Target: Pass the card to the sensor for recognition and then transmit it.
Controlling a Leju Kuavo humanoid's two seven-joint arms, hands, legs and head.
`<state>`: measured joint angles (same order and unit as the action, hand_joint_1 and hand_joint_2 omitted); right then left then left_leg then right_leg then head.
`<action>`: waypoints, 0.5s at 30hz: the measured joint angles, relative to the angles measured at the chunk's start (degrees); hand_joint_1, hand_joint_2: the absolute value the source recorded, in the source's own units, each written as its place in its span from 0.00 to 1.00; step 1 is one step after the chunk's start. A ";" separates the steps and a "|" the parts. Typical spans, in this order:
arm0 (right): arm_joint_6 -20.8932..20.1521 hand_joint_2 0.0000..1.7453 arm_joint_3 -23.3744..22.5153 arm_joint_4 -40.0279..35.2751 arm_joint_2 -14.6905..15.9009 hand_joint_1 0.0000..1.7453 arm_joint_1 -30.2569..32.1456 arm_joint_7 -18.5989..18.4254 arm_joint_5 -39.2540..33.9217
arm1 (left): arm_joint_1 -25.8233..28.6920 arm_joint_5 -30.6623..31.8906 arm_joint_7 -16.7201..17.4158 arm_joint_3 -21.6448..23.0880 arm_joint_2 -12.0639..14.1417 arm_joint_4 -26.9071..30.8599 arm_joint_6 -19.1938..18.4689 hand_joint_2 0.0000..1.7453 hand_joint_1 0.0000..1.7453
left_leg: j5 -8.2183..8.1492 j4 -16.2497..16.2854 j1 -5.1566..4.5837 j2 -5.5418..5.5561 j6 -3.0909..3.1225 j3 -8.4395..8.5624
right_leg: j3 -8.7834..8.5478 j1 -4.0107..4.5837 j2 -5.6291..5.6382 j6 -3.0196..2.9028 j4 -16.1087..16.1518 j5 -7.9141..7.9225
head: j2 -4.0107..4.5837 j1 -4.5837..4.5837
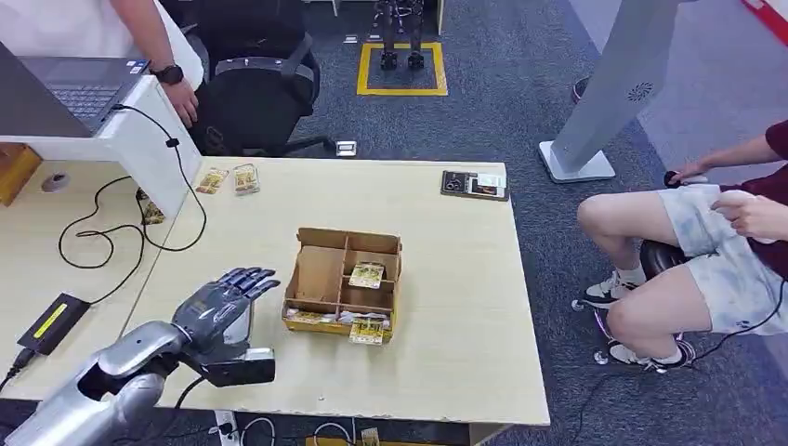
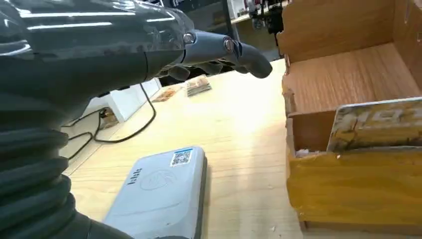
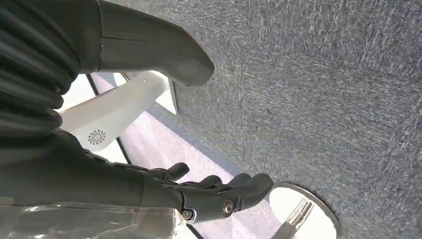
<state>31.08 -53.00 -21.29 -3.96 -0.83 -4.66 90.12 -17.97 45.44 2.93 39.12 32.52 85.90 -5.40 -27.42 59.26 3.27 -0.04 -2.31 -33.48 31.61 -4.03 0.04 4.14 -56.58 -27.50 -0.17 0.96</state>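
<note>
With the open, empty left hand (image 1: 223, 299) held over the pale wooden tabletop (image 1: 446, 279) just beside the divided brown cardboard box (image 1: 343, 282), a yellowish card (image 1: 366, 274) inside the box should be reached from above and pinched by its edges.

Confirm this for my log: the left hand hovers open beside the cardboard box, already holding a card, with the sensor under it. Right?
Not quite. The left hand holds nothing; the head view shows its fingers spread and empty. It does hover beside the cardboard box, over the sensor, and the cards lie in the box.
</note>
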 joint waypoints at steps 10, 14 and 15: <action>-0.28 1.00 -0.59 -0.09 0.02 0.00 0.32 0.55 0.00 | 5.94 5.97 0.65 -0.02 1.03 6.03 4.61 1.00 0.00 | 0.00 0.00 0.00 0.00 0.00 0.00 | 0.02 0.00 -0.01 0.01 0.01 -0.01 | 0.00 0.02; -0.79 1.00 -0.57 -0.09 0.02 0.00 0.25 0.41 0.00 | 6.15 7.82 0.63 -0.02 -0.86 6.49 5.66 1.00 0.00 | 0.00 0.00 0.00 0.01 0.00 0.01 | 0.01 0.00 -0.04 0.01 0.02 0.00 | 0.00 0.00; -0.94 1.00 -0.52 -0.11 0.02 0.00 0.21 0.33 0.00 | 6.05 7.93 0.50 -0.02 -1.68 6.49 5.66 1.00 0.00 | 0.00 0.00 -0.01 0.01 0.00 0.01 | 0.00 0.00 -0.03 0.00 0.02 0.00 | 0.00 0.02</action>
<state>30.14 -53.53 -21.40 -3.93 -0.62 -4.33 90.12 -11.92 53.37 3.43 39.10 30.85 92.39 0.26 -27.41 59.26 3.26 -0.03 -2.31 -33.48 31.61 -4.03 0.01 4.14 -56.56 -27.49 -0.17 0.98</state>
